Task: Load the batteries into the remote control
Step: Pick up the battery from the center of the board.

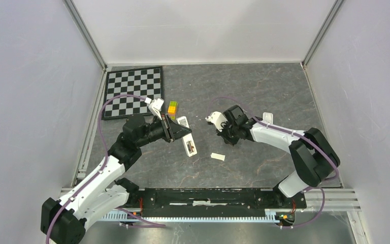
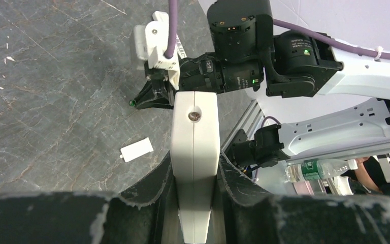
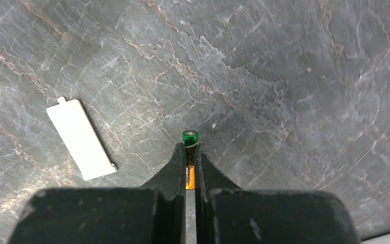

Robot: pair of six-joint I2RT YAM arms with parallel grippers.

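- Closest to the left wrist camera, I see the left gripper with its jaws closed partway onto the remote control, one dark jaw pressed against each broad face.
- That remote control is white, and its narrow side, with a seam and a small round hole, faces the left wrist camera.
- From the right wrist camera, the right gripper is pinched almost fully shut on a battery, the one battery I can make out.
- It sits lengthwise between the jaw tips. Its green end pokes out past them, and an orange stretch of its body shows in the slit between the jaws.
- The battery points at the grey marbled table; I cannot tell whether its tip touches the surface.
- In the left wrist view the right gripper hangs just beyond the far end of the remote control, apart from it, with the green battery tip showing at its jaw tips.
- A flat white cover plate with a small tab lies on the table, left of the battery in the right wrist view and clear of both grippers.
- From the top camera, a yellow-green block stands just behind the left gripper, near the corner of a checkerboard lying at the back left of the table.
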